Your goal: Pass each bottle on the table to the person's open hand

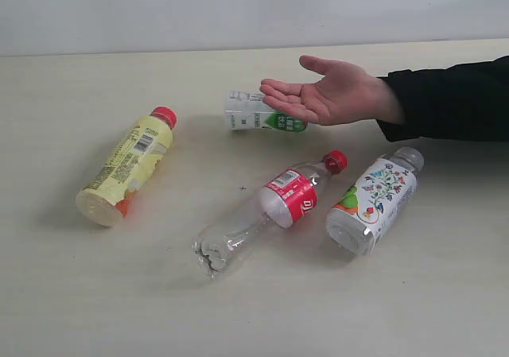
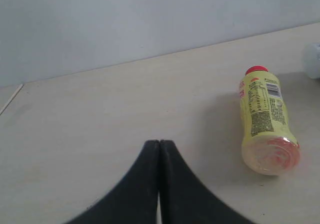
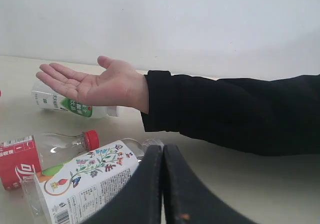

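Observation:
Four bottles lie on the beige table (image 1: 71, 293). The yellow bottle with a red cap (image 1: 127, 166) (image 2: 265, 119) lies at the left. The clear bottle with a red label (image 1: 270, 210) (image 3: 30, 159) is in the middle, the floral-labelled bottle (image 1: 374, 202) (image 3: 85, 184) to its right. The white-and-green bottle (image 1: 258, 112) (image 3: 62, 103) lies partly behind the person's open hand (image 1: 334, 93) (image 3: 95, 84), held palm up above the table. My left gripper (image 2: 160, 143) is shut, empty, beside the yellow bottle. My right gripper (image 3: 163, 147) is shut, empty, beside the floral bottle. Neither gripper shows in the exterior view.
The person's black sleeve (image 1: 453, 98) (image 3: 235, 112) reaches in from the right across the far part of the table. A pale wall (image 1: 238, 7) stands behind the table's far edge.

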You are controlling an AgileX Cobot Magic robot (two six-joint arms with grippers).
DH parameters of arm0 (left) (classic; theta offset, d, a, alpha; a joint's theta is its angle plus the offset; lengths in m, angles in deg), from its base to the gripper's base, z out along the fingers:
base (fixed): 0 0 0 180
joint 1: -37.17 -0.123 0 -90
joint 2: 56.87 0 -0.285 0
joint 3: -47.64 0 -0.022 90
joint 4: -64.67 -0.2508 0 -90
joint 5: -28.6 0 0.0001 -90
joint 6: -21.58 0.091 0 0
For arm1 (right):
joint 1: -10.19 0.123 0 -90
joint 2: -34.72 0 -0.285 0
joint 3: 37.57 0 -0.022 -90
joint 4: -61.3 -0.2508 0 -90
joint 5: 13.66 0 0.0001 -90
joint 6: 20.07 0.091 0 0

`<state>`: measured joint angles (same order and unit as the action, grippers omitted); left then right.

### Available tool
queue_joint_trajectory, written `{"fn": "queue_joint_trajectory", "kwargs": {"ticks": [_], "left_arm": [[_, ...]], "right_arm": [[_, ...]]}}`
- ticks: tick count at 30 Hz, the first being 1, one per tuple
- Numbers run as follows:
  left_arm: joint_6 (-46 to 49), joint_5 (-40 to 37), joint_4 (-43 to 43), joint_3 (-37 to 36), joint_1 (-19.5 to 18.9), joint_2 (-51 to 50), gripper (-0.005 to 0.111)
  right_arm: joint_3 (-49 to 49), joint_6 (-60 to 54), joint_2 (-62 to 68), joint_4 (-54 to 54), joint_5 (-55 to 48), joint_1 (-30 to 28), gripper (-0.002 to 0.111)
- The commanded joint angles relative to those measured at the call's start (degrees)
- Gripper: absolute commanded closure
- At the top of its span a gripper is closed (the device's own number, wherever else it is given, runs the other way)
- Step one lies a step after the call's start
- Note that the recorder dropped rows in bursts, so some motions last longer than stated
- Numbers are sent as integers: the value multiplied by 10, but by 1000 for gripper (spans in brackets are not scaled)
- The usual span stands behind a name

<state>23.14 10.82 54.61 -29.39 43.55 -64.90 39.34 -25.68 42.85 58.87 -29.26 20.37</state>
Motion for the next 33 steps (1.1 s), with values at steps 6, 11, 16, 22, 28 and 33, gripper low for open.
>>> {"fn": "queue_joint_trajectory", "kwargs": {"ticks": [6,11,16,22,28,33], "left_arm": [[-3,2,2,-2,-1,2,107],[-3,2,2,-2,-1,2,107],[23,40,2,-2,-1,2,107],[-169,378,12,-2,-1,2,107],[-369,487,-4,-2,-1,2,107],[-361,593,33,-2,-1,2,107]], "right_arm": [[3,-2,-3,-3,3,-2,108],[3,-2,-3,-3,3,-2,108],[3,-3,-3,-3,3,-2,108],[3,-3,-3,-3,3,-2,108],[3,-3,-3,-3,3,-2,108],[3,-3,-3,-3,3,-2,108]]}}
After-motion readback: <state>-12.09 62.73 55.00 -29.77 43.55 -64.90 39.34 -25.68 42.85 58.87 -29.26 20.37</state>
